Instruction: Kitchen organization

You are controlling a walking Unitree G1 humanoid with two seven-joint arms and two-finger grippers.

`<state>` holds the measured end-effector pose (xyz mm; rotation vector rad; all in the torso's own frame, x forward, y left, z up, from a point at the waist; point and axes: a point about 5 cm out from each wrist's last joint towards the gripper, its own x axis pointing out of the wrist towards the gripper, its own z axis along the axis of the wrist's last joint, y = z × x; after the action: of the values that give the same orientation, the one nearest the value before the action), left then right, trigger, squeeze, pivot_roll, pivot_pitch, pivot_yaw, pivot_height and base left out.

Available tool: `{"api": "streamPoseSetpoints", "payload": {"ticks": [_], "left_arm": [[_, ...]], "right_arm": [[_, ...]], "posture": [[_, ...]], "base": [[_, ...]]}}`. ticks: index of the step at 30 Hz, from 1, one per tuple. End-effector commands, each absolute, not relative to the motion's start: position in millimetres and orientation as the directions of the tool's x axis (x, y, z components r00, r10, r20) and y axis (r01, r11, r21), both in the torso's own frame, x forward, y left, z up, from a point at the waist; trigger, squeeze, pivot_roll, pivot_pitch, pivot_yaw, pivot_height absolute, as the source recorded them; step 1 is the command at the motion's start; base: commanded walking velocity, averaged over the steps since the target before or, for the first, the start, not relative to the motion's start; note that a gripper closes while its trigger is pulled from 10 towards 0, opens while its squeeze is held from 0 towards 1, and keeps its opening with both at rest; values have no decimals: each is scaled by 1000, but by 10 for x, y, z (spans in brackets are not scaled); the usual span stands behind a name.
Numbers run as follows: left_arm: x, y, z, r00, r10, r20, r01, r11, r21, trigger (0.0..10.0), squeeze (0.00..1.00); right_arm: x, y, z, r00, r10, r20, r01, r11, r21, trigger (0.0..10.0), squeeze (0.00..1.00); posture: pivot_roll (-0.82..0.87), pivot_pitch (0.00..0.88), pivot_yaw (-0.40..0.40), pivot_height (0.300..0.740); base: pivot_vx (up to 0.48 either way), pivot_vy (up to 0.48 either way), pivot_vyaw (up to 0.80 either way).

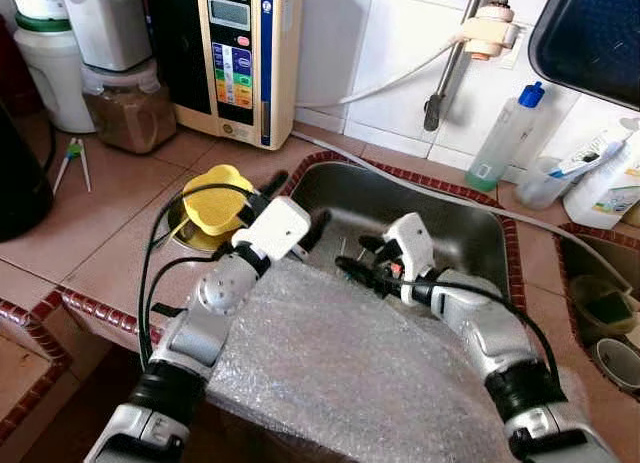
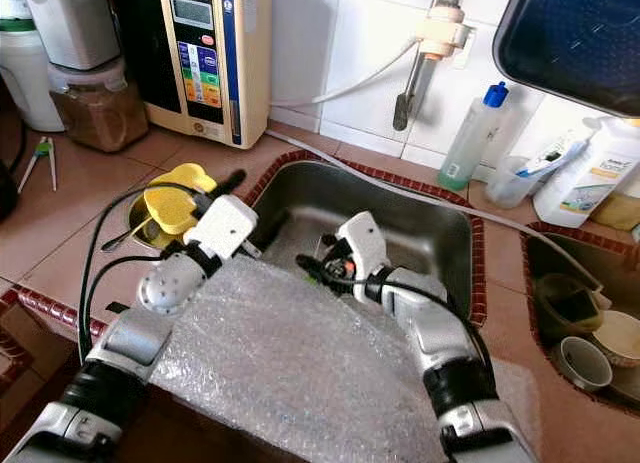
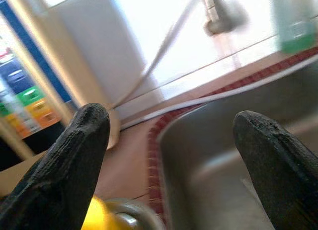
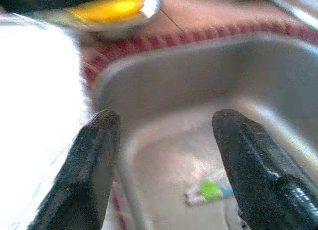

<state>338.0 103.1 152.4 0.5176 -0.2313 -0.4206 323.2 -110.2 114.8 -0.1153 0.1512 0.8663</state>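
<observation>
Grippers are both hovering with fingers spread wide, holding nothing: the left gripper (image 3: pixel 169 155) over the near left corner of the steel sink (image 1: pixel 470 233), the right gripper (image 4: pixel 164 160) above its basin. Inside the sink, a small white item with a green patch (image 4: pixel 208 190) is lying on the bottom. Crinkled bubble wrap (image 1: pixel 330 363) is draping over the sink's near edge. A yellow scalloped piece (image 1: pixel 215 198) is sitting in a metal bowl (image 1: pixel 180 223) on the tiled table (image 1: pixel 100 233).

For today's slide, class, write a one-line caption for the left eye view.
Both open hands, left hand and right hand, reach over bubble wrap into a steel sink.
</observation>
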Motion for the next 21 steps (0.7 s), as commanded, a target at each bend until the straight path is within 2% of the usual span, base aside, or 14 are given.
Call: {"api": "streamPoseSetpoints", "payload": {"ticks": [1, 6, 7, 8, 9, 12, 16, 17, 18, 19, 21], "left_arm": [[3454, 1018, 1594, 898, -422, 122, 297, 787, 540, 10000, 1000], [3577, 1150, 1678, 938, -316, 145, 204, 838, 506, 10000, 1000], [3611, 1229, 1670, 956, -258, 137, 168, 870, 463, 10000, 1000], [3626, 1266, 1660, 964, -231, 131, 150, 881, 448, 10000, 1000], [3633, 1302, 1639, 971, -206, 118, 139, 897, 419, 10000, 1000], [3650, 1395, 1573, 988, -134, 81, 100, 937, 335, 10000, 1000], [3677, 1544, 1507, 999, -27, 25, 20, 971, 237, 10000, 1000], [3685, 1573, 1494, 1000, -4, 9, 2, 978, 211, 10000, 592], [3691, 1599, 1486, 1000, 15, -2, -15, 984, 180, 10000, 71], [3704, 1651, 1486, 999, 44, -15, -42, 990, 137, 10000, 0], [3709, 1677, 1492, 998, 55, -16, -52, 991, 127, 10000, 0]], "right_arm": [[3205, -1066, 1279, 616, 776, -135, -787, 614, -66, 10000, 1000], [3233, -1082, 1382, 660, 746, -88, -751, 657, -62, 10000, 1000], [3178, -1069, 1382, 634, 768, -94, -773, 629, -79, 10000, 475], [3133, -1052, 1382, 610, 786, -99, -793, 603, -91, 10000, 475], [3100, -1038, 1358, 604, 788, -119, -797, 594, -108, 10000, 0], [3046, -1012, 1297, 615, 773, -153, -788, 602, -130, 10000, 0], [3062, -1047, 1255, 676, 721, -153, -736, 670, -94, 10000, 0], [3063, -1052, 1256, 679, 718, -150, -733, 676, -81, 10000, 0], [3060, -1054, 1264, 679, 720, -145, -733, 677, -72, 10000, 0], [3039, -1050, 1305, 673, 729, -123, -739, 669, -81, 10000, 0], [3026, -1048, 1324, 674, 730, -116, -739, 667, -94, 10000, 0]], "posture": [[62, 0, -107, 740], [58, 0, -95, 740], [56, 0, -90, 740], [55, 0, -88, 740], [50, 0, -84, 740], [48, 0, -81, 740], [48, 0, -81, 740], [48, 0, -81, 740], [48, 0, -81, 740], [47, 0, -81, 740], [46, 0, -81, 740]], "base": [[0, 0, 0], [0, 0, 0], [0, 0, 0], [0, 0, 0], [0, 0, 0], [0, 0, 0], [0, 0, 0], [0, 0, 0], [0, 0, 0], [0, 0, 0], [0, 0, 0]]}}
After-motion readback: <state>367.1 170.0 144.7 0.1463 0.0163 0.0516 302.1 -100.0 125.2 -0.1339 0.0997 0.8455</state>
